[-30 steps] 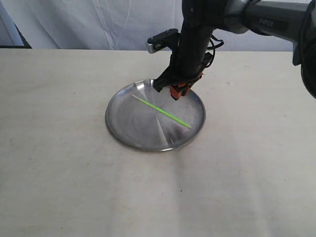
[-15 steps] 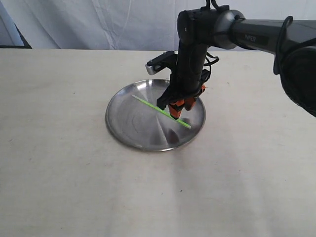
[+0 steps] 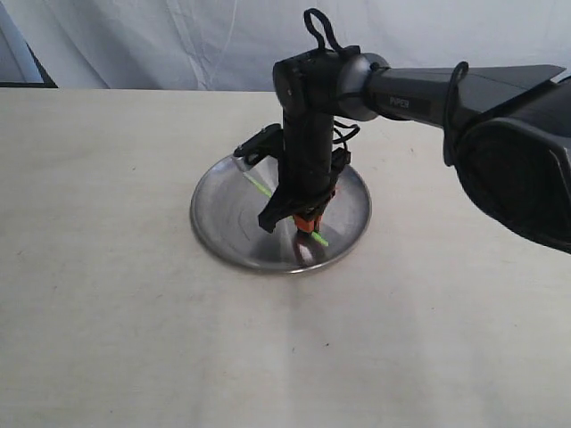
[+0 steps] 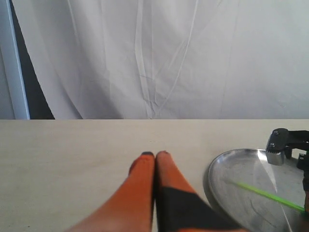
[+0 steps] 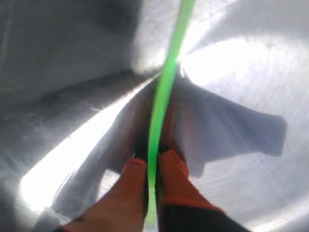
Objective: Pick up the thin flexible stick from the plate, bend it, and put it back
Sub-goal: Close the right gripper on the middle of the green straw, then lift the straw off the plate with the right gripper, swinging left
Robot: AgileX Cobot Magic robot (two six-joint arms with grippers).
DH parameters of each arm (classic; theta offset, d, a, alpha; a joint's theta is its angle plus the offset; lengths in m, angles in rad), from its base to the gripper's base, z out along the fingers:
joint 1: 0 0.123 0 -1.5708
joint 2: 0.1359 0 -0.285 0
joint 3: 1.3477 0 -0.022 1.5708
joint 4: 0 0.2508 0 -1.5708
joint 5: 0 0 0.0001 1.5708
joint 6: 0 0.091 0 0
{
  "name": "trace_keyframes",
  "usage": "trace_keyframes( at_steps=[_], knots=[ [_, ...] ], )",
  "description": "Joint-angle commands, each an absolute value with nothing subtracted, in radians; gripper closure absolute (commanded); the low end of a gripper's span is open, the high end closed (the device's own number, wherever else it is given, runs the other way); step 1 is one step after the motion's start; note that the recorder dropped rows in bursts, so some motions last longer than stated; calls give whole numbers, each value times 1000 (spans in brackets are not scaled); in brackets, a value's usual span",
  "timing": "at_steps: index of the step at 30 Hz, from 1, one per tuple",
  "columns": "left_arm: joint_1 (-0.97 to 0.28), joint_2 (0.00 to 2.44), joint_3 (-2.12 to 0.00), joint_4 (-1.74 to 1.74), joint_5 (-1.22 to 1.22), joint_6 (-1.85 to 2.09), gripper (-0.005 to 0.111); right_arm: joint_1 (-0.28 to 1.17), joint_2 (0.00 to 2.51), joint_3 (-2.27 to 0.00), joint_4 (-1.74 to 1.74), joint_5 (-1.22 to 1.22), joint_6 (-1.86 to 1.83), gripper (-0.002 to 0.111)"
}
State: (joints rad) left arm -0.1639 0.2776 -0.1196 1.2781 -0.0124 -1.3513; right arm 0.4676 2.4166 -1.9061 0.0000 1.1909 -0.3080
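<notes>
Most of the stick [image 3: 318,239] hides behind the right gripper [image 3: 306,223], whose fingers pinch it inside the plate [image 3: 210,234]; only its ends show. The left gripper [image 4: 155,155], fingers pressed together, is held high above the table.

A pale cream tabletop [image 3: 107,312] spreads all round the right pincer [image 3: 306,226]. Behind it hangs a creased white curtain [image 3: 178,45], evenly lit, with a dark gap [image 3: 37,71] far to one side.
</notes>
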Motion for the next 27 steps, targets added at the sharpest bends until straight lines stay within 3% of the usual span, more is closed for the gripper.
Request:
trace_keyframes(
  at_steps=[1, 21, 27],
  knots=[
    [-162, 274, -121, 1276, -6, -1356, 107, 470, 2467, -1890, 8, 1175, -300, 108],
    [-162, 274, -121, 1276, -6, -1356, 107, 468, 2097, -1886, 104, 1198, -281, 109],
    [-162, 274, -121, 1276, 8, -1356, 107, 468, 1974, -1731, 220, 1178, -339, 109]
  ],
)
